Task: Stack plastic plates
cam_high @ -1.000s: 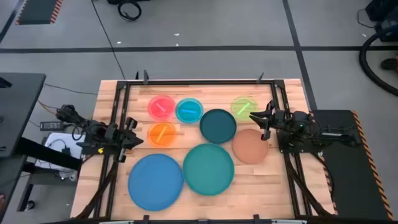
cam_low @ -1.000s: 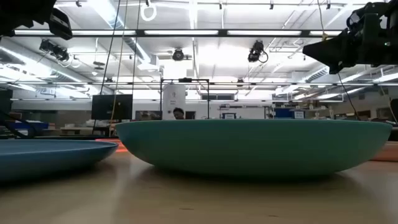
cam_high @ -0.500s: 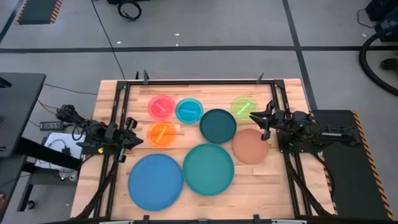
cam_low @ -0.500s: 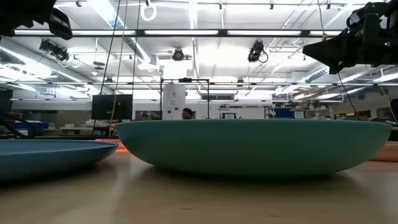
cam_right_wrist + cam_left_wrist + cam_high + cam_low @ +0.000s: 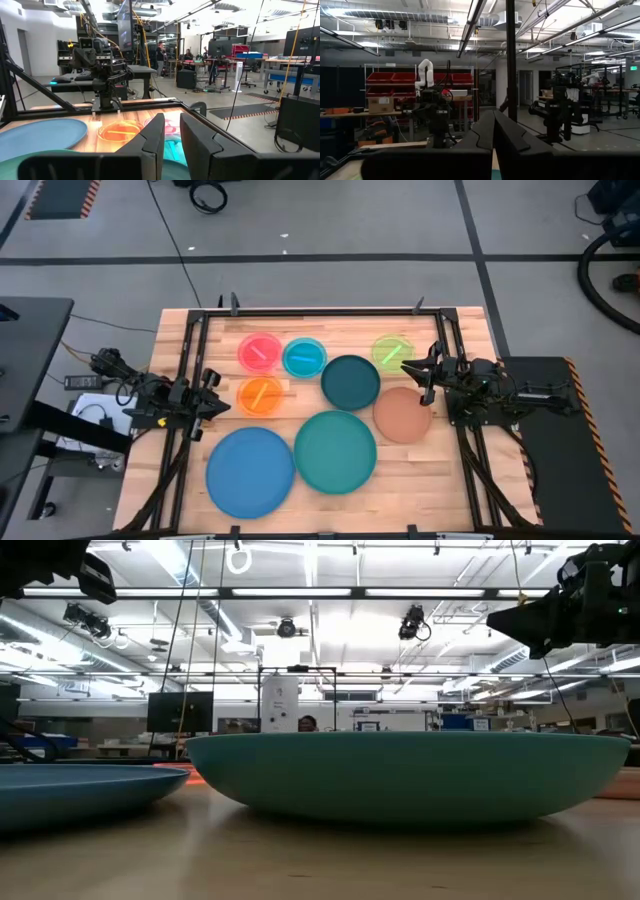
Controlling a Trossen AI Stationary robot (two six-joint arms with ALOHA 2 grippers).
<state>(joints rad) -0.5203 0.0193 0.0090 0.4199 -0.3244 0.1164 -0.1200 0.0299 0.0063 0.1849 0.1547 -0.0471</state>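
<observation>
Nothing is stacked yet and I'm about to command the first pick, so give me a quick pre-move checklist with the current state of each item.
1. All eight plates lie apart in one layer, none stacked: ok.
2. Big plates free as a base: blue plate and teal plate lie side by side at the near edge, nothing on them: ok.
3. Left gripper empty, beside the orange plate: ok.
4. Left fingers together, so not ready to grasp: not ok.
5. Right gripper empty, slightly open, between the green plate and the brown plate: ok.
6. Exact height of the grippers above the table: cannot tell.
</observation>
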